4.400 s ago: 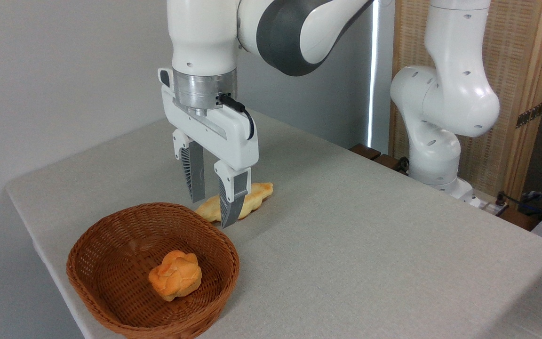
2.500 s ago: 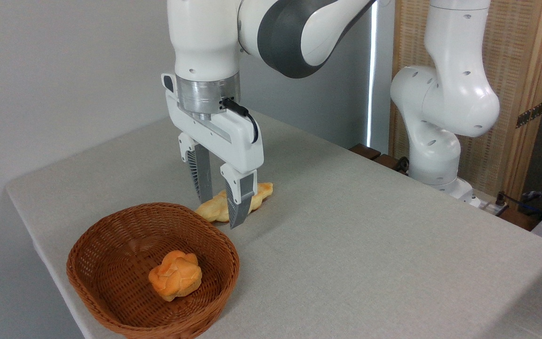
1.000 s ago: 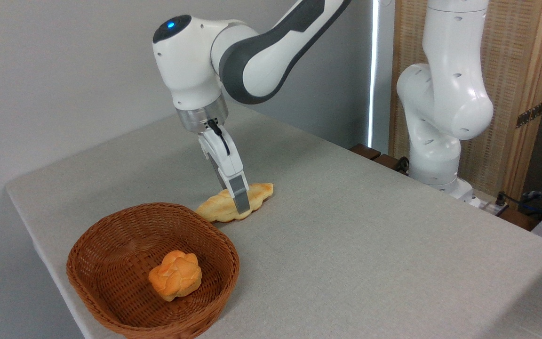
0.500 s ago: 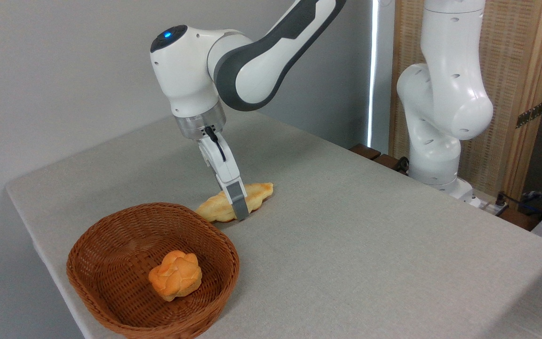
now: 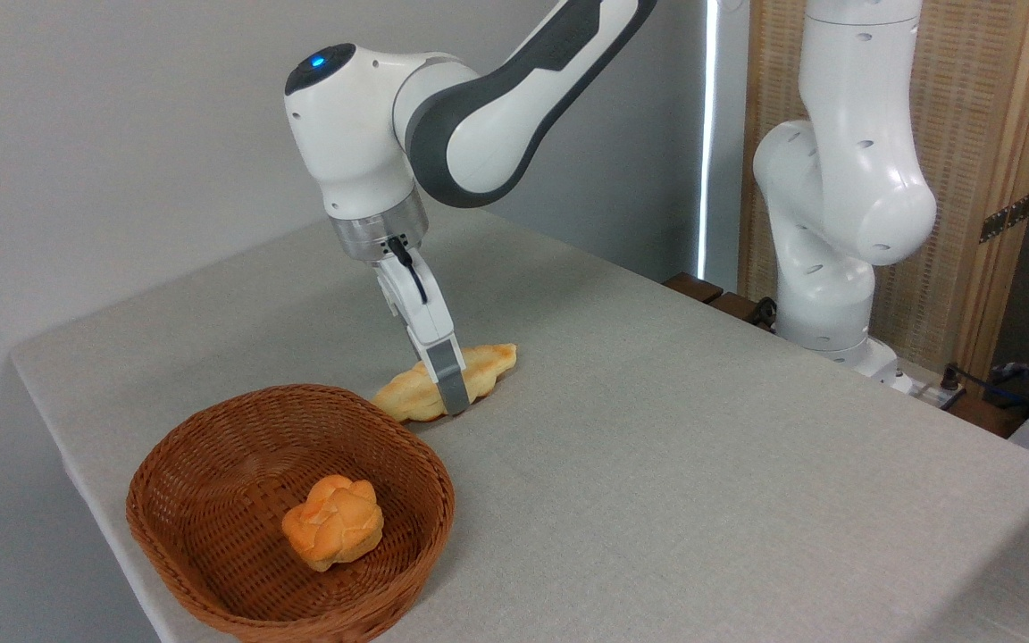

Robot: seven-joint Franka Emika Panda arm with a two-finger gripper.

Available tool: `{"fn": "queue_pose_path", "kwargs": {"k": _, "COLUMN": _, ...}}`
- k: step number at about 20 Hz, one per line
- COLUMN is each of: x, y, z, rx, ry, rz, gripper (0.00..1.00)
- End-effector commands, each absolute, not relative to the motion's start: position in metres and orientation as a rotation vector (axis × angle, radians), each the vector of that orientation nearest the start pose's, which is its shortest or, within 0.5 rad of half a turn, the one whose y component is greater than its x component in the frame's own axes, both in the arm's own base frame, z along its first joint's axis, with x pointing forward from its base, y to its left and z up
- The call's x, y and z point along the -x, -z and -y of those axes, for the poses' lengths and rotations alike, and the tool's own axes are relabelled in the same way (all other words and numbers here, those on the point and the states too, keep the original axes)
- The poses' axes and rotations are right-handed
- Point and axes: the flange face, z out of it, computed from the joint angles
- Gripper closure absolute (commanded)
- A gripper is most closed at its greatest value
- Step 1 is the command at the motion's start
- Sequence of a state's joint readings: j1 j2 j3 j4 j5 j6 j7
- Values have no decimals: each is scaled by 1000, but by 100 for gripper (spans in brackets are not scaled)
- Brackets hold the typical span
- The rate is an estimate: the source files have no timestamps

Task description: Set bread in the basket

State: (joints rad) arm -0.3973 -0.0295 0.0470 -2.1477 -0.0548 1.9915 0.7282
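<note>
Fixed camera, the only view; gripper [image 5: 448, 393] is down at the bread [image 5: 446, 389], seen edge-on, so only the near finger shows, laid across the loaf's middle; far finger hidden behind it; cannot tell whether the jaws are closed on the loaf or merely straddle it.

Change: a few seconds ago the gripper faced the camera broadside, both fingers visible and spread over the loaf; since then the wrist has turned so the fingers line up across the loaf's width, and the hand has sunk to loaf level; over the last half second, only a slight shift; the loaf's right tip may sit a touch higher now, too faint to be sure.

Meaning, as a judgement: the grasp is being set or just taken; lift and carry are not yet done.

Bread lies on the table [image 5: 675, 464], just beside the far rim of the basket [image 5: 430, 469], outside it; long axis runs from lower left to upper right; left tapered end points at the basket, right end points away toward the back of the table.

A round knotted bun [image 5: 333, 521] sits inside the basket.
</note>
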Motion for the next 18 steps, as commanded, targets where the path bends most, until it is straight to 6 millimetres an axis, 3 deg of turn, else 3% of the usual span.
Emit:
{"fn": "queue_pose_path", "kwargs": {"k": 1, "x": -483, "y": -419, "z": 179, "rx": 2766, "ry": -147, "rz": -1605, "gripper": 53}}
{"fn": "queue_pose_path", "kwargs": {"k": 7, "x": -478, "y": -438, "z": 182, "rx": 2769, "ry": -92, "rz": -1591, "gripper": 53}}
{"fn": "queue_pose_path", "kwargs": {"k": 12, "x": -472, "y": -460, "z": 205, "rx": 2734, "ry": -23, "rz": -1647, "gripper": 52}}
{"fn": "queue_pose_path", "kwargs": {"k": 15, "x": -478, "y": -475, "z": 208, "rx": 2732, "ry": 31, "rz": -1645, "gripper": 52}}
{"fn": "queue_pose_path", "kwargs": {"k": 18, "x": -493, "y": -497, "z": 198, "rx": 2755, "ry": 124, "rz": -1593, "gripper": 50}}
